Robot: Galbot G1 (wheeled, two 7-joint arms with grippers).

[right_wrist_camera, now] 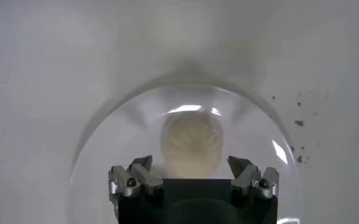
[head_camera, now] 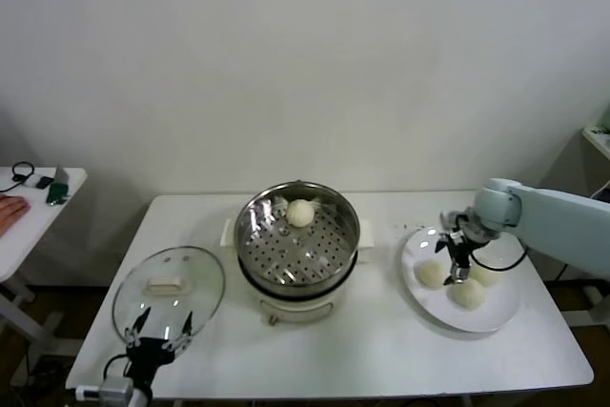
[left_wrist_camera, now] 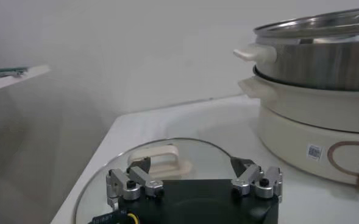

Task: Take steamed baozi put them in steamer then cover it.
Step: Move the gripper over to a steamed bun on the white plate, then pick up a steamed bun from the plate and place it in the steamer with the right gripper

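Note:
The steamer (head_camera: pixel 297 245) stands mid-table with one baozi (head_camera: pixel 301 213) on its perforated tray. Three more baozi (head_camera: pixel 430 274) (head_camera: pixel 468 293) (head_camera: pixel 486 274) lie on a white plate (head_camera: pixel 496 316) to the right. My right gripper (head_camera: pixel 456 269) points down over that plate, open; in the right wrist view one baozi (right_wrist_camera: pixel 191 143) lies between and just beyond the spread fingertips of this gripper (right_wrist_camera: pixel 191 164), untouched. The cover (head_camera: pixel 169 290) lies flat on the table to the steamer's left. My left gripper (head_camera: pixel 157 331) waits open at the cover's near edge, its handle (left_wrist_camera: pixel 161 159) just ahead of the gripper (left_wrist_camera: pixel 191 165).
A side table (head_camera: pixel 29 207) with small items and a person's hand stands at the far left. The steamer's white base (left_wrist_camera: pixel 313 140) rises close beside the cover in the left wrist view. Bare tabletop lies in front of the steamer and plate.

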